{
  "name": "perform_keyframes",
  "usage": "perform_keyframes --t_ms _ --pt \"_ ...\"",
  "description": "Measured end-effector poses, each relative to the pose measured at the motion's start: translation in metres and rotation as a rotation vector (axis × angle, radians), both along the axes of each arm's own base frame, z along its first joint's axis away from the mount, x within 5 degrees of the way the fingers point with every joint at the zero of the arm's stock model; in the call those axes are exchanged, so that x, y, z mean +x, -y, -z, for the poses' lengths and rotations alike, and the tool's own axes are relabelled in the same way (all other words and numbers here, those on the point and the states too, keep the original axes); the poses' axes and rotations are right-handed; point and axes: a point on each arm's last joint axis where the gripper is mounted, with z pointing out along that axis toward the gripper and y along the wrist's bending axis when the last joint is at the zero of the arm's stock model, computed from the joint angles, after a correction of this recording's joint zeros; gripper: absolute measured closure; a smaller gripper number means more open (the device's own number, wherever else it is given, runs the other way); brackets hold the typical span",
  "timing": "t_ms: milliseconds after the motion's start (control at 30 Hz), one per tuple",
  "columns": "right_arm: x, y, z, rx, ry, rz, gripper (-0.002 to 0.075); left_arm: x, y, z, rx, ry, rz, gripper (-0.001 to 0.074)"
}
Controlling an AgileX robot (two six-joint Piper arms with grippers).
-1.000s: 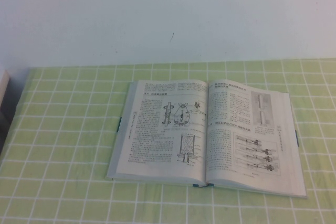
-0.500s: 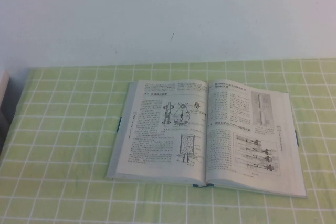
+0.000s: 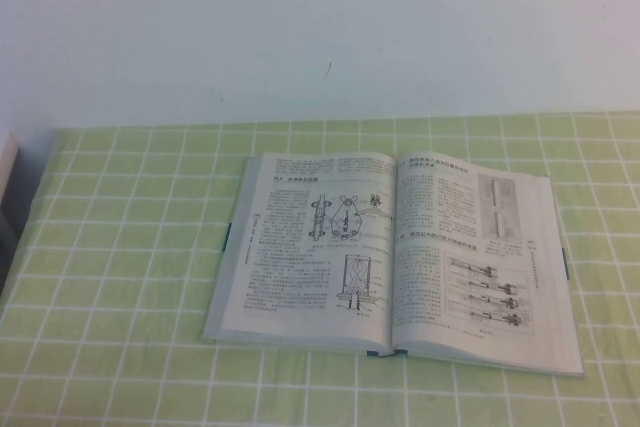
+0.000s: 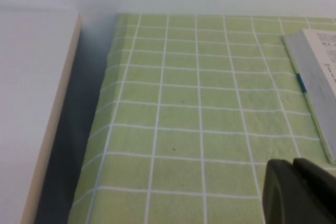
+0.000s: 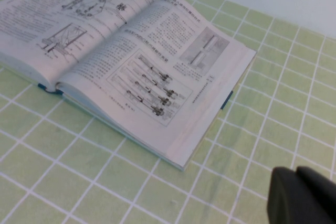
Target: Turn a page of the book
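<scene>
The book (image 3: 395,257) lies open and flat on the green checked tablecloth, a little right of centre, with printed text and line diagrams on both pages. The right-hand page (image 3: 480,257) lies flat, as does the left-hand page (image 3: 305,247). Neither arm shows in the high view. My left gripper (image 4: 293,167) hovers over the cloth to the left of the book's left edge (image 4: 315,87), fingers together and empty. My right gripper (image 5: 295,174) hovers over the cloth off the book's near right corner (image 5: 173,150), fingers together and empty.
The green checked tablecloth (image 3: 130,277) covers the table up to a white wall (image 3: 320,27) at the back. A pale panel (image 4: 37,103) stands beyond the table's left edge, with a dark gap between it and the cloth.
</scene>
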Motion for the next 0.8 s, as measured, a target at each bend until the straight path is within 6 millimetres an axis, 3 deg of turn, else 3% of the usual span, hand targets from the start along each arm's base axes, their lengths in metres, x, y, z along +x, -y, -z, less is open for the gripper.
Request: perform_keyframes --t_ms 800 --pt "0.0000 0.0000 0.0001 0.000 0.000 0.000 0.0727 -0.0004 0.0038 -0.0004 0.023 0.001 0.071 0.0733"
